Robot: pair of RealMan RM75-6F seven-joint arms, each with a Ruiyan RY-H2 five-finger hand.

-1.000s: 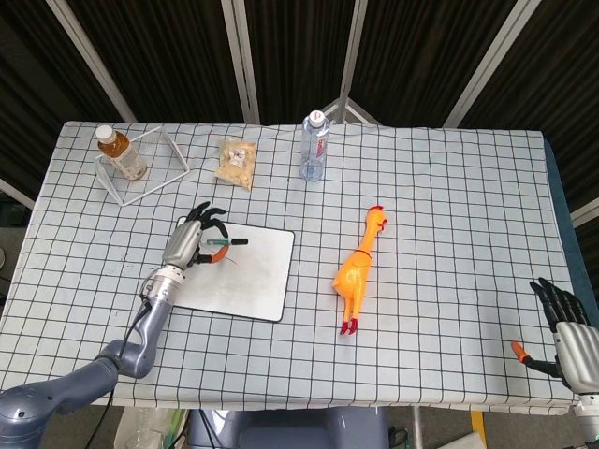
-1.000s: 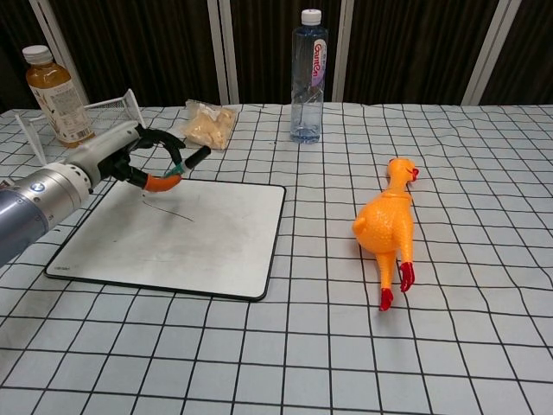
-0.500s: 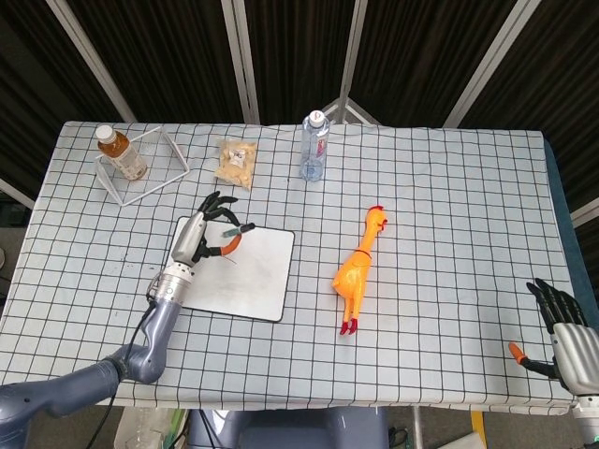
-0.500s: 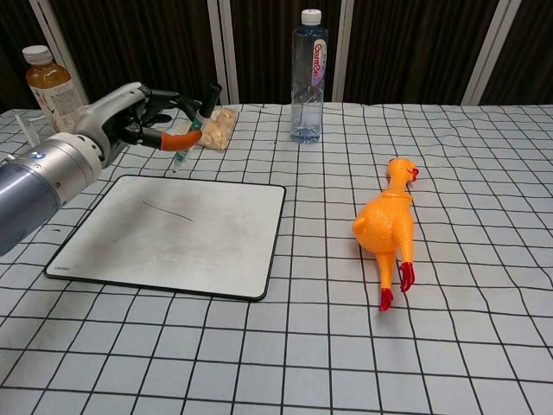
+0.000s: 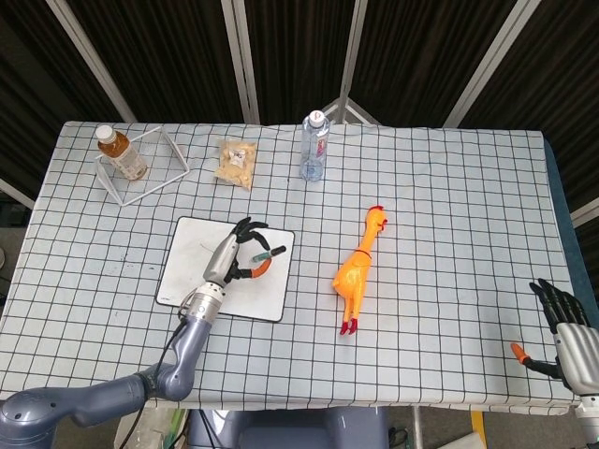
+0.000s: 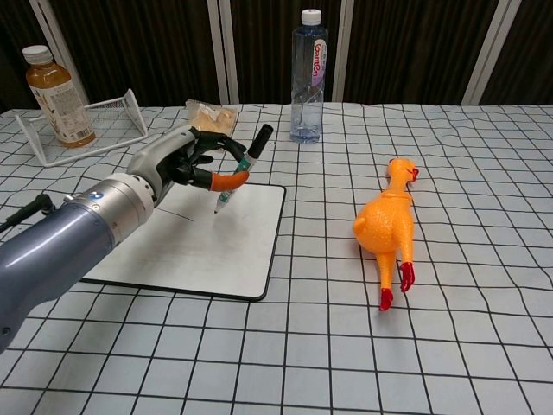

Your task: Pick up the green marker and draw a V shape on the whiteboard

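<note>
Slim green marker [image 6: 241, 168], left hand [image 6: 186, 160], flat whiteboard [image 6: 233, 251]

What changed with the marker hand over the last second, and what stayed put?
The left hand, gripping the green marker throughout, lifted off the whiteboard toward the snack bag, then swung to the board's right side, tip down, just above or at the surface. One stroke is drawn. The right hand, rubber chicken and bottles stayed put.

Head view looks steeply down from high above; chest view looks low, closer, forward (both share the left hand [image 5: 236, 260] holding a marker [image 6: 242, 169]).
</note>
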